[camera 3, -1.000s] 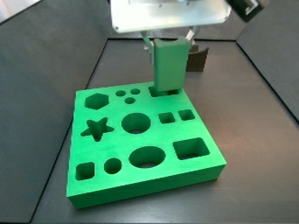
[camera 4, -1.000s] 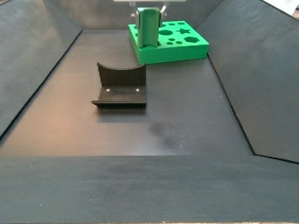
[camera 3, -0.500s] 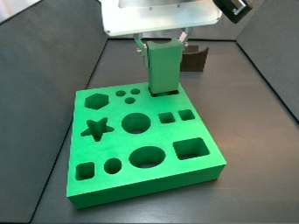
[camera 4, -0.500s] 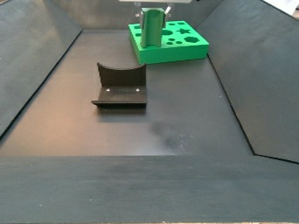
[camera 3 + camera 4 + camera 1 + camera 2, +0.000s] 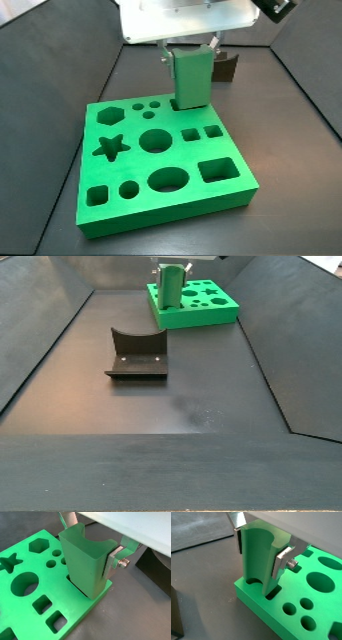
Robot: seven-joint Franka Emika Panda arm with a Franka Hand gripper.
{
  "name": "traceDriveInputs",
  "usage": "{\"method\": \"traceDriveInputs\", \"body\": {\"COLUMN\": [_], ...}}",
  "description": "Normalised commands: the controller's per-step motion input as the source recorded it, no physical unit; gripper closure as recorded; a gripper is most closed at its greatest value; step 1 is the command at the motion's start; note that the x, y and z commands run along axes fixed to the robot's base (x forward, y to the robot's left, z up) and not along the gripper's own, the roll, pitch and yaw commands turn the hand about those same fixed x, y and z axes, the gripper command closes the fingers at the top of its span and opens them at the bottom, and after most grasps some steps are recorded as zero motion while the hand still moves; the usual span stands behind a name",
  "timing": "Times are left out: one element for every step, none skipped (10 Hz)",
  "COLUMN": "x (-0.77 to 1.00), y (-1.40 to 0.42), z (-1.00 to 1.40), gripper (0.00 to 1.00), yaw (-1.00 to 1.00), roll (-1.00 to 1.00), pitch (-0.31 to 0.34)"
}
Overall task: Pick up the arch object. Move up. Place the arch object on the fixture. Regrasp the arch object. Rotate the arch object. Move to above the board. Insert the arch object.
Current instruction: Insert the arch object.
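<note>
My gripper (image 5: 191,50) is shut on the arch object (image 5: 191,78), a dull green block held upright over the far edge of the board (image 5: 127,165). In both wrist views the silver fingers (image 5: 282,561) clamp its flat sides, and in the second the curved groove faces the camera. The gripper (image 5: 260,549) holds the arch object (image 5: 258,557) with its lower end just over the arch-shaped hole at the corner of the board (image 5: 298,587). From another angle the arch object (image 5: 83,559) is still held in the gripper at the board. The dark fixture (image 5: 136,354) stands apart on the floor.
The board (image 5: 207,311) lies at the far end of a dark tray with sloping walls, with the arch object (image 5: 170,288) and gripper (image 5: 171,268) above it. The fixture (image 5: 227,68) shows behind the gripper. Star, hexagon, round and square holes fill the board.
The gripper and the arch object have sunk slightly towards the board over the last second; since half a second ago they have shifted a little sideways.
</note>
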Motion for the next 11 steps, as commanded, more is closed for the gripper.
{"method": "traceDriveInputs", "body": {"x": [0.00,-0.10,-0.21,-0.32,-0.39,-0.27,0.00,0.04,0.08,0.16,0.43], "y": [0.05,0.04,0.00,0.00,0.00,-0.06,-0.07,-0.02,-0.05,-0.24,-0.35], "z": [-0.15,-0.19,-0.23,-0.20,-0.10,-0.10,-0.24,-0.27,-0.34,-0.39,-0.43], "gripper": [1.00,1.00,1.00,1.00,1.00,1.00,1.00,1.00,1.00,1.00,1.00], "yaw": [0.09,0.05,0.08,0.05,0.00,0.00,0.00,0.00,0.05,0.07,0.00], "roll": [-0.07,0.00,0.04,0.02,0.00,0.00,0.00,0.00,0.08,0.15,0.27], "pitch": [0.000,0.000,0.000,0.000,0.000,0.000,0.000,0.000,0.000,0.004,0.137]}}
